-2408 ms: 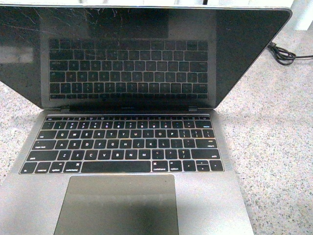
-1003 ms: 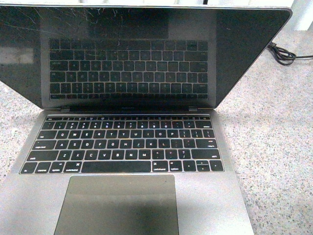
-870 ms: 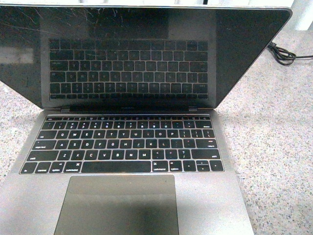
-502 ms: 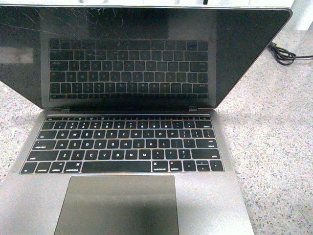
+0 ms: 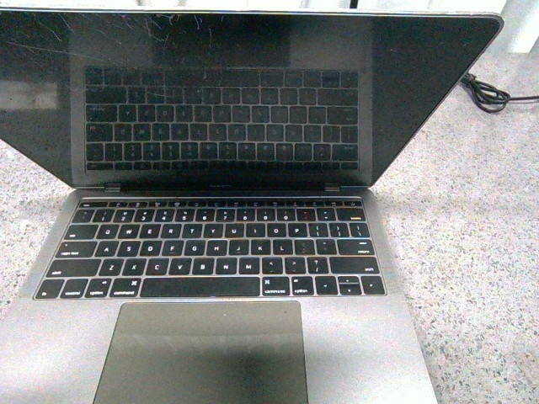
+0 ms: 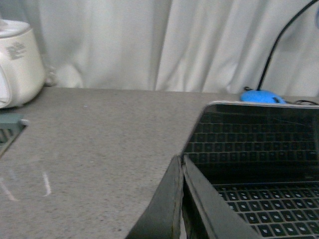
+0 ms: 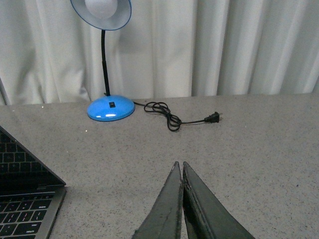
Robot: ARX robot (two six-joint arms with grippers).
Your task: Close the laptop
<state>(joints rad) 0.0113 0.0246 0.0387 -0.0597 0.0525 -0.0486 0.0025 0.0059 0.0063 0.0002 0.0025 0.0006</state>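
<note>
The laptop (image 5: 219, 252) lies open on the speckled grey counter and fills the front view: space-grey body, black keys, big trackpad, and a glossy black scratched screen (image 5: 227, 93) that mirrors the keyboard. Neither arm shows in the front view. My left gripper (image 6: 180, 158) is shut and empty, beside the laptop's (image 6: 259, 164) left side near the screen edge. My right gripper (image 7: 179, 164) is shut and empty above bare counter, to the right of the laptop's corner (image 7: 25, 189).
A blue desk lamp (image 7: 110, 107) stands at the back right, its black cord and plug (image 7: 174, 118) lying on the counter. The cord also shows in the front view (image 5: 487, 93). A white appliance (image 6: 17, 64) sits at the far left. White curtains hang behind.
</note>
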